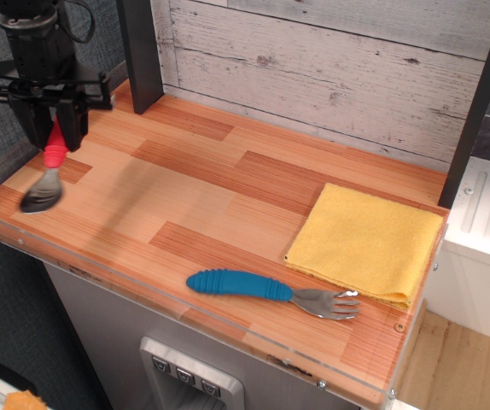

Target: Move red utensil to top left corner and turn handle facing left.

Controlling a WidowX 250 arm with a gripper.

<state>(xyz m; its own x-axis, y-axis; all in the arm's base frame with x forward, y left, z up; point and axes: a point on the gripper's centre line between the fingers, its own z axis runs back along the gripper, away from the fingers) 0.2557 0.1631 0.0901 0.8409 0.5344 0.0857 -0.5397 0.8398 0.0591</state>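
No container shows on the striped orange-brown wood-plank tabletop. The black robot gripper hangs from above at the table's nine o'clock edge, its body upright, its fingers clamped on the thick red ribbed handle of the small red utensil with a shiny metal bowl. The spoon dangles bowl-down, tilted toward seven o'clock, the blurred bowl just above the wood. The top left corner, by the dark post, lies near at one o'clock from the gripper. A blue-handled metal fork lies at five o'clock, its tines touching a folded yellow cloth.
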